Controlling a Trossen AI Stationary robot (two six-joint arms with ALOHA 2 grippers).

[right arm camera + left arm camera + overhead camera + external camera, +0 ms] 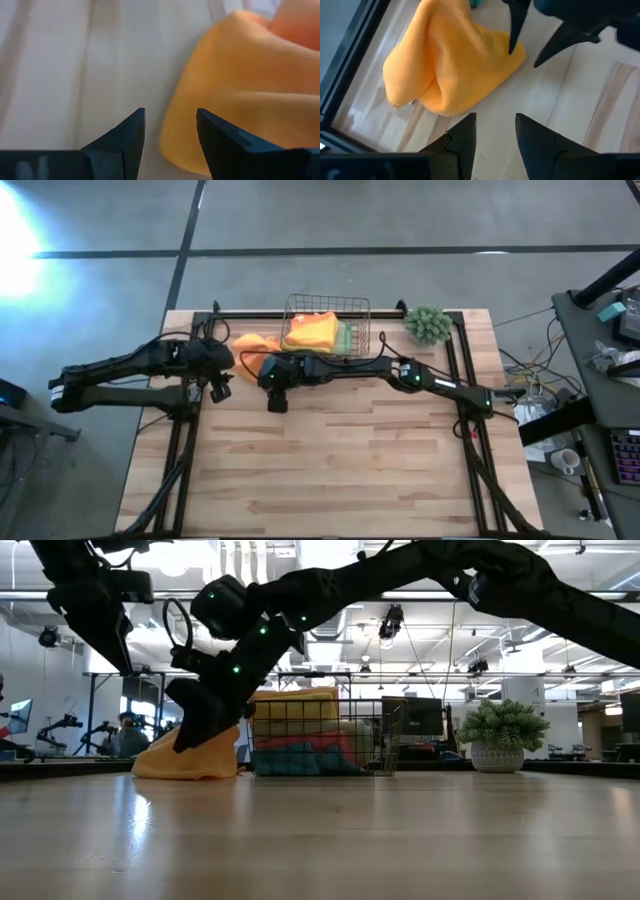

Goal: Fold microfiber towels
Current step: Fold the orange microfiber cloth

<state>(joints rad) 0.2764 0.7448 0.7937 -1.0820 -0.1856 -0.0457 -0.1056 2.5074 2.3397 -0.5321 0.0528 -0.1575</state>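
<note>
- Just ahead of the right tool, an orange towel lies bunched in a heap on the bench, outside the wire basket and beside it.
- That tool's fingers stand spread and empty, with the towel's near edge right at the tips.
- Across the heap, the left tool faces the same towel, its fingers also apart and pinching nothing; the cloth sits near but clear of them.
- More towels, among them orange, pink and teal ones, are piled in the basket behind.
- Judged from this, the step in hand is the first one: taking a crumpled towel to spread it flat.
- The next move calls for each tool to find a separate edge or corner, pinch it, and draw the cloth open onto the bare bench.
</note>
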